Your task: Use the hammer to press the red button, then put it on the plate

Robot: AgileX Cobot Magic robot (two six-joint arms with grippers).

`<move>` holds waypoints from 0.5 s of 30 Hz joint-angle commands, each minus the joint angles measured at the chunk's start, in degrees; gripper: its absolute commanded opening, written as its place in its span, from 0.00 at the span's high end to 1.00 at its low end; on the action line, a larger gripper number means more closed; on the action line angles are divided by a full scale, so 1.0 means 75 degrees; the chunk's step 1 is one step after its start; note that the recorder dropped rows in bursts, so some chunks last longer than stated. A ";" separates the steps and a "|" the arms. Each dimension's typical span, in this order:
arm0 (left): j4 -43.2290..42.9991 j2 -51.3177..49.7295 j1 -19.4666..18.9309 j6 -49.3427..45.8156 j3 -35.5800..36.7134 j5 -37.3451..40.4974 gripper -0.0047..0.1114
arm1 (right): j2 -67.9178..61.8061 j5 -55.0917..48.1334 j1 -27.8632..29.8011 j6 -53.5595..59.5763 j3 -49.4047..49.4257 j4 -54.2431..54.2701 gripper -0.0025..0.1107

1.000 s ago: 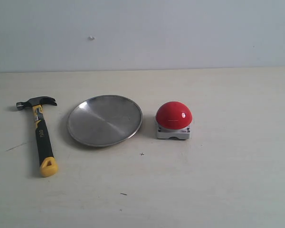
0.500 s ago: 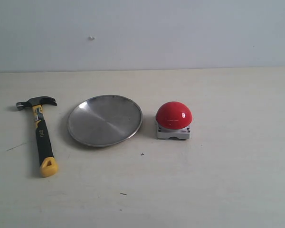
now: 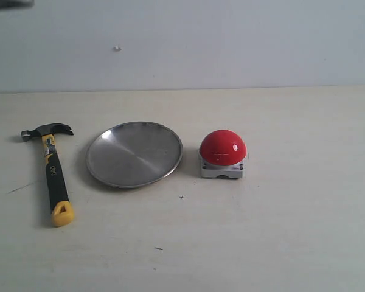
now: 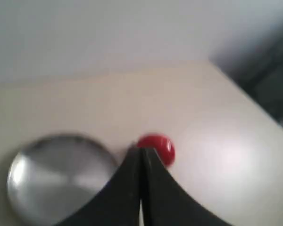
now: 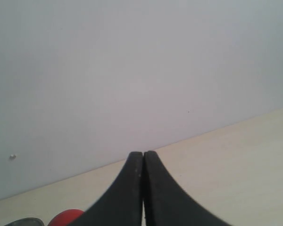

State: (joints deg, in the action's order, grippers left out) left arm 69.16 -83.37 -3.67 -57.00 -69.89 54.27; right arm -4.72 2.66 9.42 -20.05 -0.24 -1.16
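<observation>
The hammer (image 3: 53, 176) lies flat at the left of the table, dark head to the back, yellow butt toward the front. Right of it sits the silver plate (image 3: 134, 154), and right of that the red button (image 3: 222, 148) on its grey base. The blurred left wrist view shows the plate (image 4: 56, 176) and the red button (image 4: 156, 147) far below my left gripper (image 4: 141, 151), whose black fingers are pressed together, holding nothing. My right gripper (image 5: 143, 154) is shut and empty too, with a sliver of the red button (image 5: 66, 218) at the frame's edge. No hammer shows in either wrist view.
A pale wall rises behind the cream table (image 3: 292, 231). A dark blurred shape (image 3: 9, 3) shows at the top left corner of the exterior view. The table's far corner and a dark area (image 4: 269, 75) appear in the left wrist view.
A dark blurred shape has come into the top left corner of the exterior view. Hammer, plate and button have not moved.
</observation>
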 commanded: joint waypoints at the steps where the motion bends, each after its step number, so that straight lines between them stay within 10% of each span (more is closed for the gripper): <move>1: -0.7531 -0.0704 -0.0008 0.6201 -0.0828 0.0969 0.96 | 0.0037 0.0011 -0.0011 0.0002 0.0032 -0.0083 0.98; 4: -1.0312 -0.0704 0.0048 0.9598 -0.0566 0.0532 0.96 | 0.0037 0.0011 -0.0011 0.0002 0.0032 -0.0083 0.98; 15: -0.9646 -0.1417 0.1440 1.0544 -0.0549 -0.0538 0.81 | 0.0037 0.0011 -0.0011 0.0002 0.0032 -0.0083 0.98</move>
State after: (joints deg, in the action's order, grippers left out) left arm -3.73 -91.70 3.82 18.17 -74.42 54.06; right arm -4.72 2.66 9.42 -20.05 -0.24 -1.16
